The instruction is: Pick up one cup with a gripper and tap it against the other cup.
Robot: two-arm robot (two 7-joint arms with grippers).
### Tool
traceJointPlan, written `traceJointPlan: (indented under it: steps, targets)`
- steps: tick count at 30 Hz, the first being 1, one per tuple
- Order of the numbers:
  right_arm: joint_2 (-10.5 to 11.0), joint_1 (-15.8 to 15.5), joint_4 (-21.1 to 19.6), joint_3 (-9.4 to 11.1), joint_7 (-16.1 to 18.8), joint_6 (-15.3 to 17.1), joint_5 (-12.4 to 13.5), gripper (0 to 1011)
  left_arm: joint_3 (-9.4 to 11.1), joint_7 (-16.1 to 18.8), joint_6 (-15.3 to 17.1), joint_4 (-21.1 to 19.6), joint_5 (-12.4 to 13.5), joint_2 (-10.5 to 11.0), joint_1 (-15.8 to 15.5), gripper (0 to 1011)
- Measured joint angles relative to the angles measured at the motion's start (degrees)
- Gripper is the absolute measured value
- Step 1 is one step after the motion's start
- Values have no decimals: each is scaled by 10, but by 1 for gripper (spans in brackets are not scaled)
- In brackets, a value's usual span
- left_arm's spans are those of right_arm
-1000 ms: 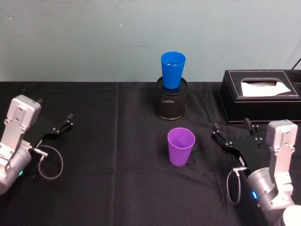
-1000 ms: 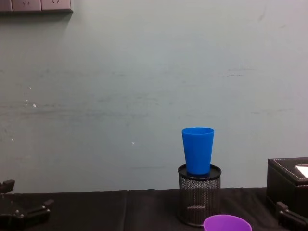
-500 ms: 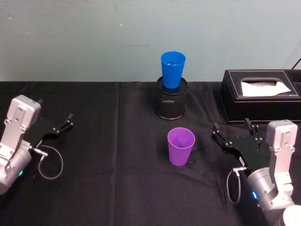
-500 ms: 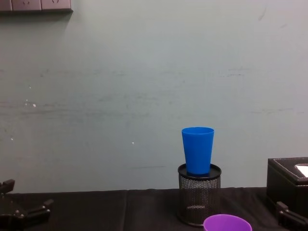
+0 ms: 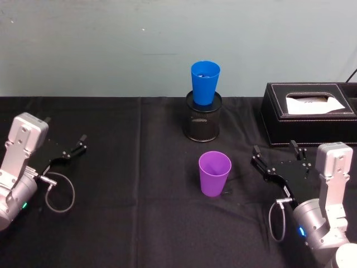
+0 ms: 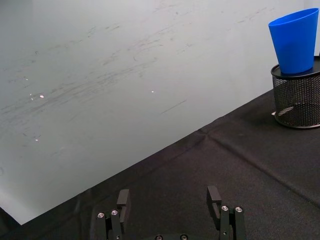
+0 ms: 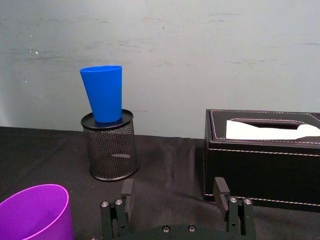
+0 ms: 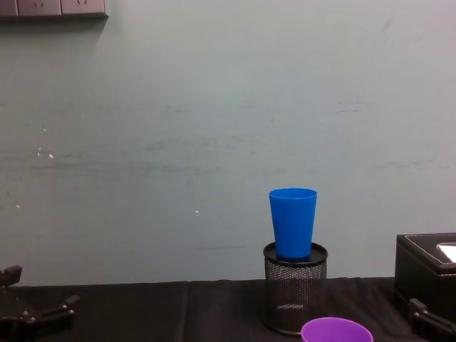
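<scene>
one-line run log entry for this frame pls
phase: pre-grasp | purple cup: upright on table, free | blue cup: standing on upturned mesh pen holder | right gripper: open, beside purple cup | left gripper: open, parked

Setting reads as a robot test lab or office bench: black cloth-covered table (image 5: 139,223) against a bare, scuffed pale wall (image 8: 214,107); wall sockets (image 8: 53,7) at 11 o'clock; black leather tissue box (image 5: 309,120) at 2 o'clock.
</scene>
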Motion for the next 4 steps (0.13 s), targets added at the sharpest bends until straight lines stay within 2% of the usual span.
traceJointPlan:
  steps: [4]
  targets:
    - [0,0,0,0,0,0,0,1003,0,0,0,0,0,0,0,1000]
